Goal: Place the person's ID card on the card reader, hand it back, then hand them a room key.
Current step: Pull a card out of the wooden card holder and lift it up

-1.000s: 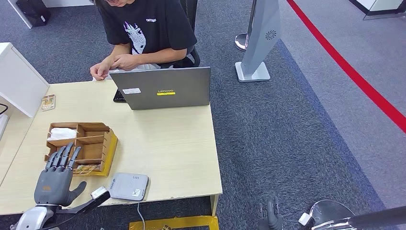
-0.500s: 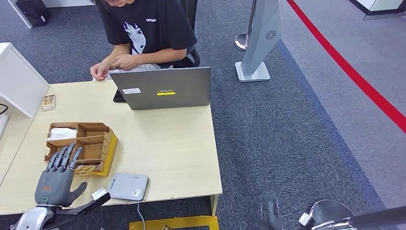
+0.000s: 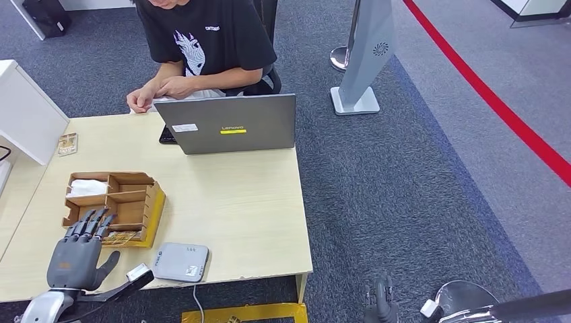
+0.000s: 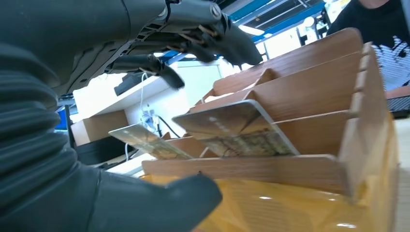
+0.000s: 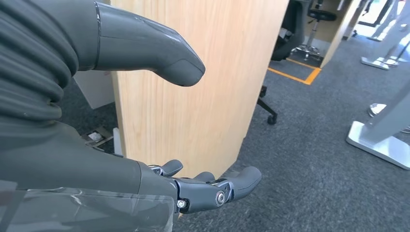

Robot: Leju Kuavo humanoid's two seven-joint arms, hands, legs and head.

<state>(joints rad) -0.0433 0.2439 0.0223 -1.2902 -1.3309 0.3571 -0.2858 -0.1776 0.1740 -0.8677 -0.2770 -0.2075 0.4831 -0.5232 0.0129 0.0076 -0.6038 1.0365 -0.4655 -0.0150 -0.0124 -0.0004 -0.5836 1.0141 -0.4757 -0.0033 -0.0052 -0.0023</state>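
Note:
My left hand [image 3: 77, 252] hovers open over the table's near left corner, fingers stretched toward the wooden card organiser [image 3: 124, 195]. Patterned room key cards [image 3: 121, 237] lie in the organiser's nearest slot, just below my fingers. In the left wrist view the cards [image 4: 241, 130] lean in that slot below my fingers [image 4: 159, 67], untouched. The grey card reader [image 3: 180, 262] sits at the table's front edge, right of my left hand, with nothing on it. My right hand [image 3: 380, 304] hangs beside the table, empty and loosely open [image 5: 208, 188]. A person [image 3: 195, 47] sits behind a laptop.
A grey laptop [image 3: 229, 124] stands at the table's far side with a dark phone [image 3: 166, 136] beside it. A white box [image 3: 27, 111] occupies the far left, with a small card [image 3: 67, 143] next to it. A sign stand [image 3: 363, 60] rises on the carpet.
My left hand has begun to close, still at the organiser. Everything else is still.

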